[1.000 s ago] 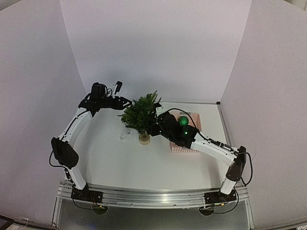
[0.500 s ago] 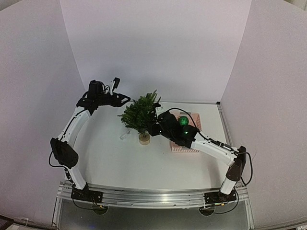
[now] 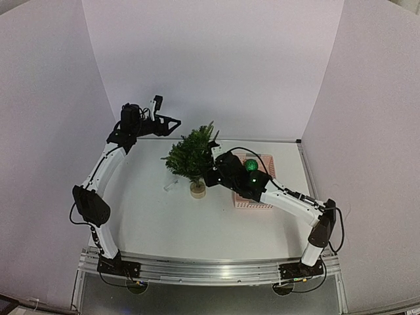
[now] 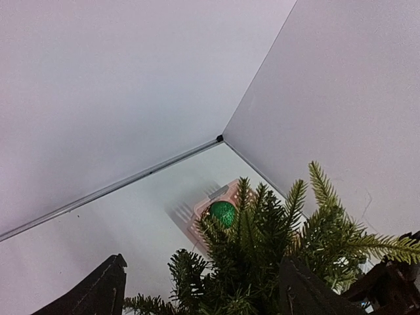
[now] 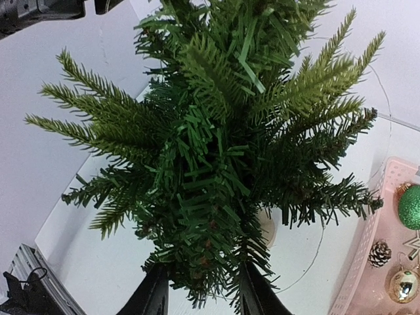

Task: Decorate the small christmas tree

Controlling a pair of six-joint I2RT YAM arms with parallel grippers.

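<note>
Where: small christmas tree stands mid-table | Handling: likely light, tippy, springy needles; I'd hold the trunk | my left pincer: apart, raised, empty | my right pincer: flanking low branches, grip unclear

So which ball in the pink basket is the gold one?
The shiny gold bauble, lowest in the right wrist view, just below the pinecone; the other ball, the glittery green bauble, sits above them.
</note>
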